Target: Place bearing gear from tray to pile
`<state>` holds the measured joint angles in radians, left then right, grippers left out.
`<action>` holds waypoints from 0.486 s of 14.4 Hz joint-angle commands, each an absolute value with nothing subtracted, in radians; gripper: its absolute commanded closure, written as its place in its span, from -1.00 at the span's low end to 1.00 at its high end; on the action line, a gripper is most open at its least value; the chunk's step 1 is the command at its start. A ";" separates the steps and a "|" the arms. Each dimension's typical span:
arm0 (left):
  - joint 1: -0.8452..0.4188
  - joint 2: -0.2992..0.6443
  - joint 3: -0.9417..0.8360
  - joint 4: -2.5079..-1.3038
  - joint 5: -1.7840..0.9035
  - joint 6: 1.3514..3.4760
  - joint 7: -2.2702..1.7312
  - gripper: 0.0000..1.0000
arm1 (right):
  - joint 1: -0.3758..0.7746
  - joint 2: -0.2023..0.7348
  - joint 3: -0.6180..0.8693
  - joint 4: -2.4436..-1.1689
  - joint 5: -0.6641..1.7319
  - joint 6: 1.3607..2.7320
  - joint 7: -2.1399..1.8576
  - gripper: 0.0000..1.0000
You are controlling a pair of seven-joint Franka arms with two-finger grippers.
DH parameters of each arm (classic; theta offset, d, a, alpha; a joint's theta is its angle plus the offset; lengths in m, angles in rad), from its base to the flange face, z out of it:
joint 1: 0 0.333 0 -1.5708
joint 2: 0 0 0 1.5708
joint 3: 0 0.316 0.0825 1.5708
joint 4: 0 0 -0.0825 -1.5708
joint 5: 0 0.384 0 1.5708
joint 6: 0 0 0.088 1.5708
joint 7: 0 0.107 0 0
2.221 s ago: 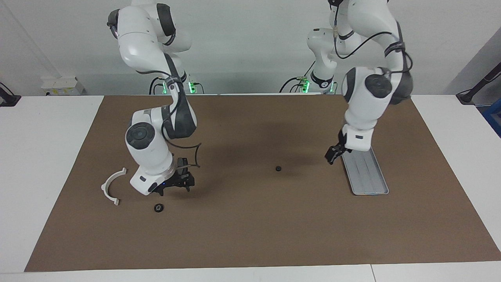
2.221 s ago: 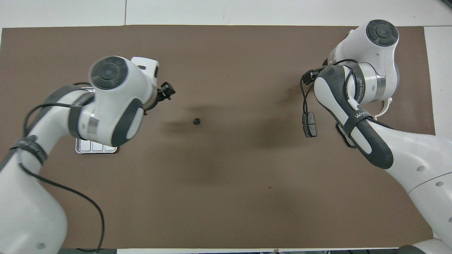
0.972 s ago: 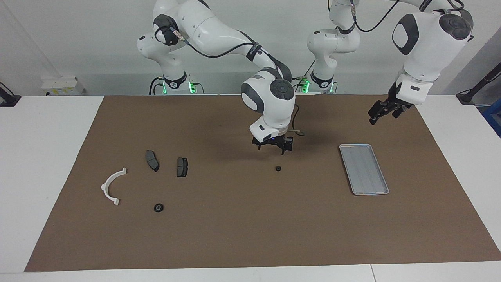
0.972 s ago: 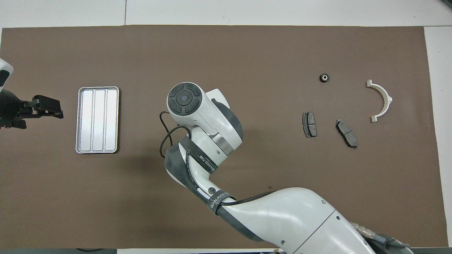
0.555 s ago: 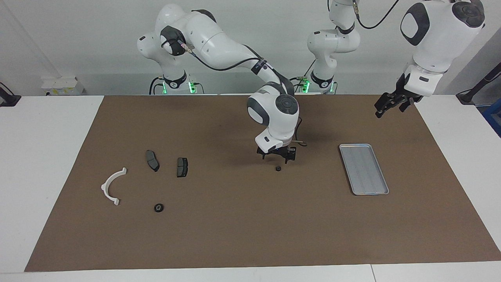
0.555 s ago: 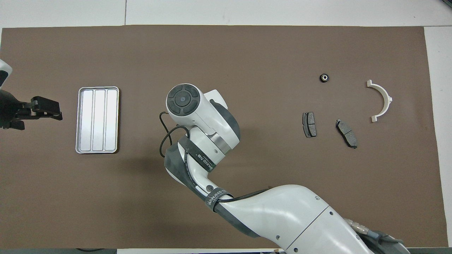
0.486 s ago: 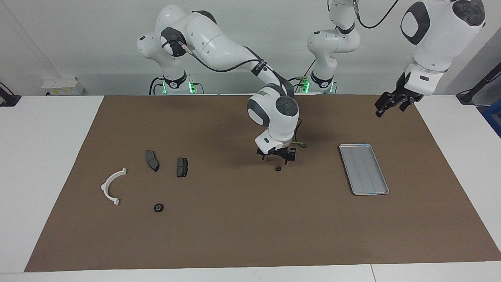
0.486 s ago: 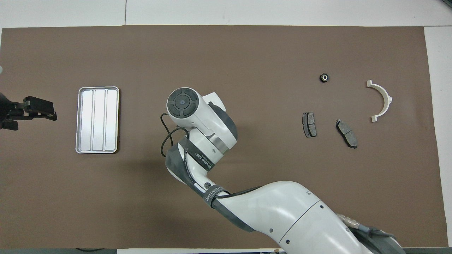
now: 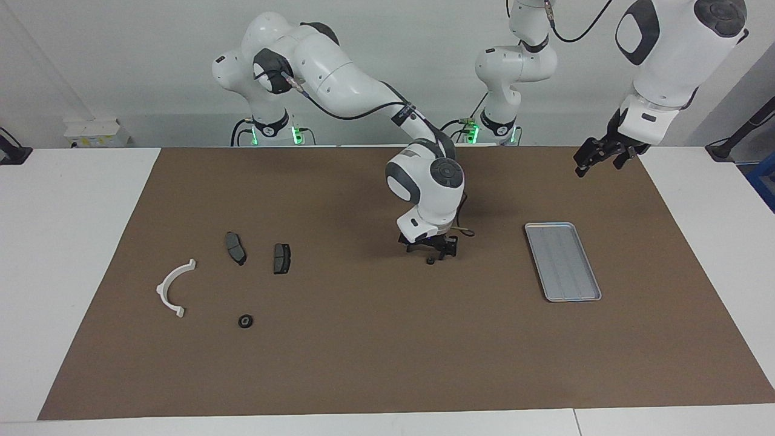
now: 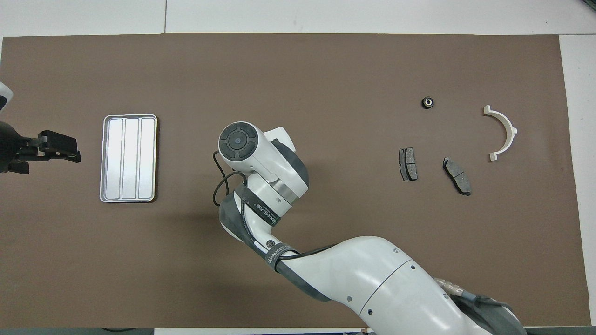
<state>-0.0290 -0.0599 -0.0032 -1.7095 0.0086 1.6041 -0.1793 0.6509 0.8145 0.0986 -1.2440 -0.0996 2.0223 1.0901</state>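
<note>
Your right gripper (image 9: 431,253) has dropped, fingers apart, around the small black bearing gear (image 9: 430,261) mid-mat. The ridged silver-grey metal tray (image 9: 563,260) holds nothing. Left gripper (image 9: 596,158) waits, fingers open.

A robotics lab, plainly: two white robot arms (image 9: 339,66) stand bolted at one end of a white surface (image 9: 66,242), green status lights glowing at their bases, cables looping along the joints. A brown mat (image 9: 387,351) covers the working area in front of a bare pale wall. Laid out on the mat are test pieces, a ridged metal tray (image 9: 563,260), two dark brake pads (image 9: 257,253), a white half-ring (image 9: 172,287) and a small black gear (image 9: 244,321). A white socket box (image 9: 97,132) sits by the wall.
</note>
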 commanded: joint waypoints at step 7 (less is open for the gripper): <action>-0.009 -0.066 -0.012 -1.695 0.005 1.578 -0.158 -1.00 | 0.650 0.848 0.097 -1.193 -0.107 2.029 1.141 0.02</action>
<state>-0.0281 -0.0625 -0.0029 -1.7010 0.0086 1.5960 -0.1766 0.6528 0.8151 0.0992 -1.2246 -0.0993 2.0256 1.1112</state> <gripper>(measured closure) 0.000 0.278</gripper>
